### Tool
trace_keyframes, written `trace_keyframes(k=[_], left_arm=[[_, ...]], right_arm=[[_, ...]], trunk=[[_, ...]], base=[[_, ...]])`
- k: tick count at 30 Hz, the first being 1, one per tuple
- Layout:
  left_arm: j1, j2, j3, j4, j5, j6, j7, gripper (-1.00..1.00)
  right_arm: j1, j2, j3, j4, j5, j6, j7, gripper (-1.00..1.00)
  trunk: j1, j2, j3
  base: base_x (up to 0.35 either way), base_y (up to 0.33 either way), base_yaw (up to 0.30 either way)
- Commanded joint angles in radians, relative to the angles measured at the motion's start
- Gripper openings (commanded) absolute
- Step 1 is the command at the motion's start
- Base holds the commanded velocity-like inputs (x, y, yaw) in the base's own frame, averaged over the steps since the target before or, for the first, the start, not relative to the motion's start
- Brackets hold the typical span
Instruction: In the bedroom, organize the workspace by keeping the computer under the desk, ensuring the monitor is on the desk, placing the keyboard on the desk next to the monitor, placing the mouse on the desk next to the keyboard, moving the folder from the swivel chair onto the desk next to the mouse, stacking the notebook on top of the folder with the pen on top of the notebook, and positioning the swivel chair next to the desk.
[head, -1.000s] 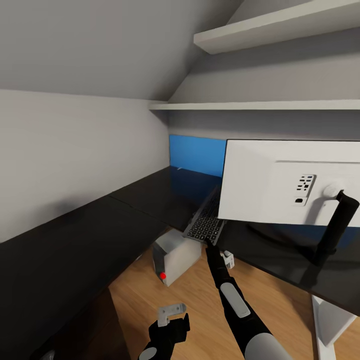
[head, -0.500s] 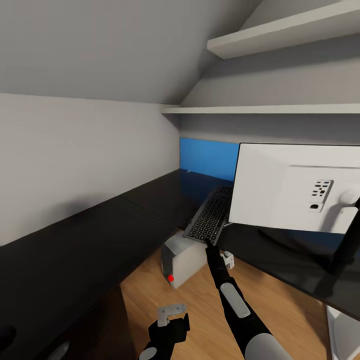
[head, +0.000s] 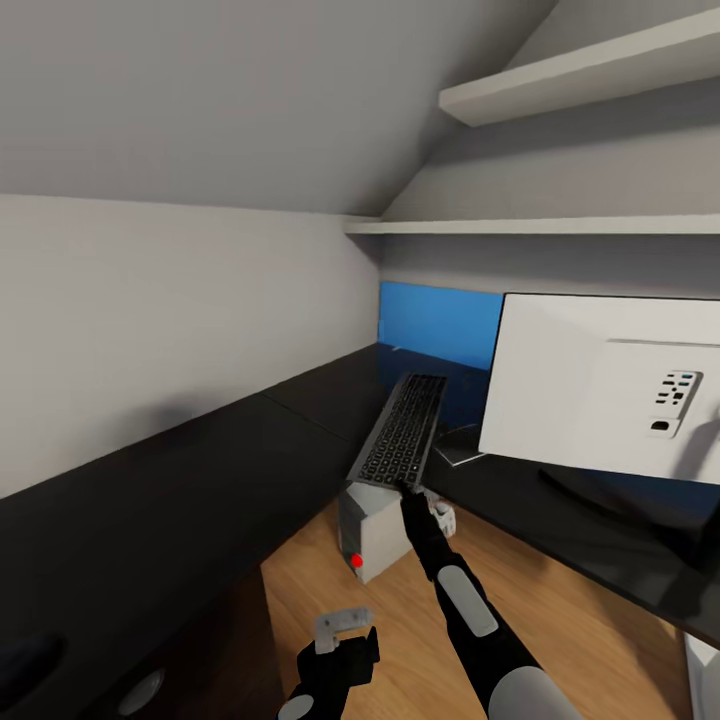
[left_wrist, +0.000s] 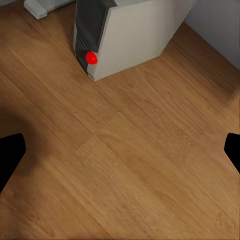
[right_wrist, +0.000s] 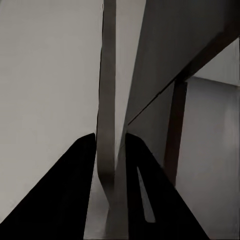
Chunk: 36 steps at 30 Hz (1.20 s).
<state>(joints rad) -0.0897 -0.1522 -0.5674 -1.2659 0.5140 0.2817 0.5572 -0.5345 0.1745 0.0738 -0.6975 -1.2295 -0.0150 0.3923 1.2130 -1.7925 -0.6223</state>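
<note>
Head: my right gripper (head: 408, 487) clamps the keyboard's (head: 400, 430) near edge — raised, tilted over the desk (head: 200, 480), beside the monitor (head: 600, 385); computer (head: 375, 525) on the floor below.
Left wrist: left fingers (left_wrist: 10, 155) spread wide above the wooden floor (left_wrist: 130, 165).
Right wrist: fingers (right_wrist: 75, 185) pinch the keyboard's thin edge.

Monitor (head: 600, 385) ran off the head view's right edge, stand mostly unseen. Keyboard (head: 400, 430) covered the computer's (head: 375, 530) top. Bench (head: 150, 510) cut at left edge.
</note>
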Motion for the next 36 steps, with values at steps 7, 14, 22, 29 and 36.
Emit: trace_keyframes(k=[7,14,22,29,36], left_arm=[[-0.001,0.000,-0.002,-0.001,0.006,0.002,0.007,1.00],[-0.001,0.000,-0.002,-0.001,0.006,0.002,0.009,1.00],[-0.001,0.000,-0.002,-0.001,0.005,0.002,0.009,1.00],[-0.001,0.000,-0.001,0.001,0.007,0.002,0.010,1.00],[-0.001,0.000,0.003,0.069,0.005,0.002,0.009,1.00]], right_arm=[[-0.001,0.000,0.001,-0.008,-0.015,0.125,0.012,-1.00],[-0.001,0.000,0.001,-0.008,-0.014,0.148,0.010,-1.00],[-0.001,0.000,0.001,-0.008,-0.013,0.188,0.011,-1.00],[-0.001,0.000,0.001,-0.008,-0.015,0.181,0.009,-1.00],[-0.001,0.000,0.002,-0.008,-0.015,0.180,0.007,-1.00]], trunk=[[0.000,-0.001,0.000],[0.000,-0.001,0.000],[0.000,-0.001,0.000],[0.000,-0.001,0.000],[0.000,-0.001,0.006]], base=[[0.000,0.000,0.020],[0.000,0.000,0.001],[-0.031,-0.031,0.000],[-0.246,-0.209,0.001],[-0.261,-0.232,0.161]])
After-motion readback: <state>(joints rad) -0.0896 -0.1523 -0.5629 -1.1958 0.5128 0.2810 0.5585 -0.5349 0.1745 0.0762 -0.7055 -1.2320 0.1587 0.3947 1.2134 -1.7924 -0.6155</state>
